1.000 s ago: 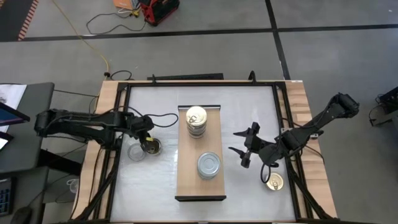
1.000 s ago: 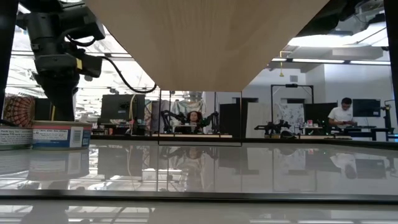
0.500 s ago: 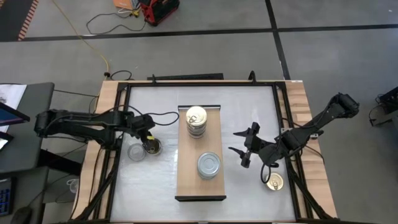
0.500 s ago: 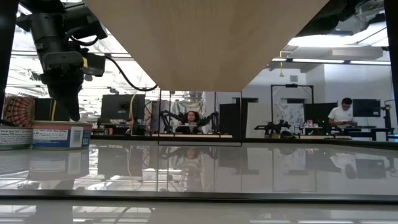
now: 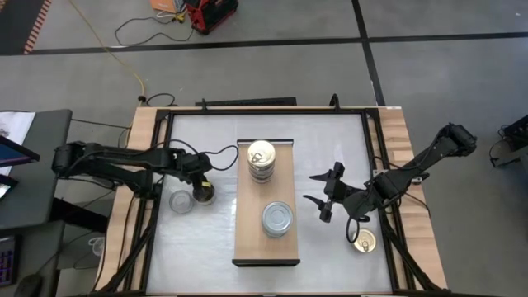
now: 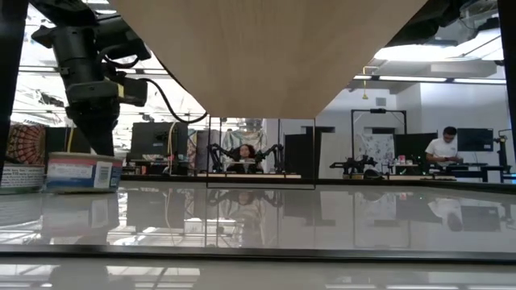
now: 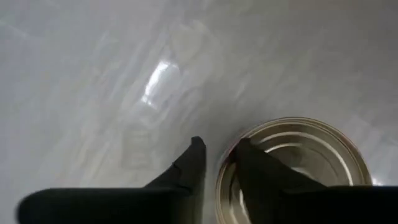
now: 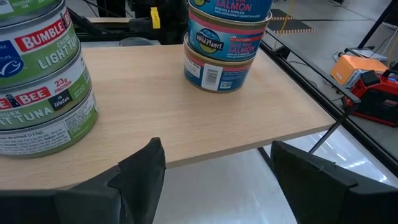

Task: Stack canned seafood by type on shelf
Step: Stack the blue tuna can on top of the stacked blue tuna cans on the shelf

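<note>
The light-wood shelf (image 5: 266, 247) lies mid-table with two stacks of cans on it. A gold-lidded stack (image 5: 261, 159) stands at its far end and a silver-lidded stack (image 5: 277, 219) nearer. My left gripper (image 5: 201, 191) is left of the shelf, closing on a gold-lidded can (image 7: 298, 155) that also shows in the low view (image 6: 83, 171). A silver-lidded can (image 5: 180, 201) stands on the table just left of it. My right gripper (image 5: 323, 198) hovers open right of the shelf, facing the stacks (image 8: 217, 155). Another gold-lidded can (image 5: 364, 241) sits on the table near the right edge. My left gripper straddles the can's rim (image 7: 222, 180) from above, pointing down. One finger (image 7: 191, 163) is outside the wall and the other (image 7: 252, 167) is on the lid inside the rim. The can stays upright; I cannot tell whether its base is on the table.
A black frame runs along the table's edges (image 5: 157, 206). Bare white tabletop (image 5: 330, 148) lies between the shelf and each arm. Beyond the table, the low view shows a room with desks and a person (image 6: 445, 145) far off.
My left gripper has come down onto the gold-lidded can, then shifted a little toward the shelf. The can has moved with it, away from the silver-lidded can beside it. The right arm has kept still.
</note>
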Action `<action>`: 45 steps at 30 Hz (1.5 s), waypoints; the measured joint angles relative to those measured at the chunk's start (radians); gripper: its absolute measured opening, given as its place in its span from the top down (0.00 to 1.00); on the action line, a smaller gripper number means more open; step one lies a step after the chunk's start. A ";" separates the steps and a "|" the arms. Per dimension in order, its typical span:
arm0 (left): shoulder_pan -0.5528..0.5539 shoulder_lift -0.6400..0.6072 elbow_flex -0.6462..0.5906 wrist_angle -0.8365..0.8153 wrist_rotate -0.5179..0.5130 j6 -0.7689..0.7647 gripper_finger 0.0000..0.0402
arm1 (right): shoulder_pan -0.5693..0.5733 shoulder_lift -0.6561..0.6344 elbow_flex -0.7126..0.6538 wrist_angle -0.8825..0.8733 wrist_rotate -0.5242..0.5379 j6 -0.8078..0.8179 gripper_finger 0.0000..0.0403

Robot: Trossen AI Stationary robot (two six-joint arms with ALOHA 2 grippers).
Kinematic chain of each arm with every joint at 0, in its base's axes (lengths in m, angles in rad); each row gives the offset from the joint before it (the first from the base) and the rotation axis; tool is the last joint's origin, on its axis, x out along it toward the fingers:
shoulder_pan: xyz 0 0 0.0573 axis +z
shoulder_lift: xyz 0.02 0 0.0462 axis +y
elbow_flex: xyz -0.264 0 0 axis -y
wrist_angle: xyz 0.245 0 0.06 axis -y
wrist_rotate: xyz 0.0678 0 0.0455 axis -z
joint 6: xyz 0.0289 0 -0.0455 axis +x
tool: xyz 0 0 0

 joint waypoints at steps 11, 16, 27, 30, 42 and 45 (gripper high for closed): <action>0.075 0.000 -0.006 -0.014 -0.050 -0.007 1.00 | 0.000 0.000 0.000 0.000 0.000 0.000 0.22; 0.110 -0.041 -0.006 -0.015 -0.117 -0.010 1.00 | 0.000 0.000 0.000 0.000 0.000 0.000 0.22; 0.114 -0.161 0.014 0.044 -0.007 -0.071 1.00 | 0.000 0.000 0.000 0.011 -0.001 0.000 0.22; 0.100 -0.145 0.003 0.063 -0.008 -0.147 0.97 | -0.002 0.000 0.000 0.020 -0.001 0.000 0.22; 0.092 -0.076 -0.056 0.178 0.006 -0.227 0.63 | 0.000 0.000 0.000 0.027 -0.001 0.001 0.22; 0.093 -0.076 -0.056 0.127 -0.023 -0.232 0.64 | 0.006 0.000 0.000 0.027 -0.001 0.000 0.22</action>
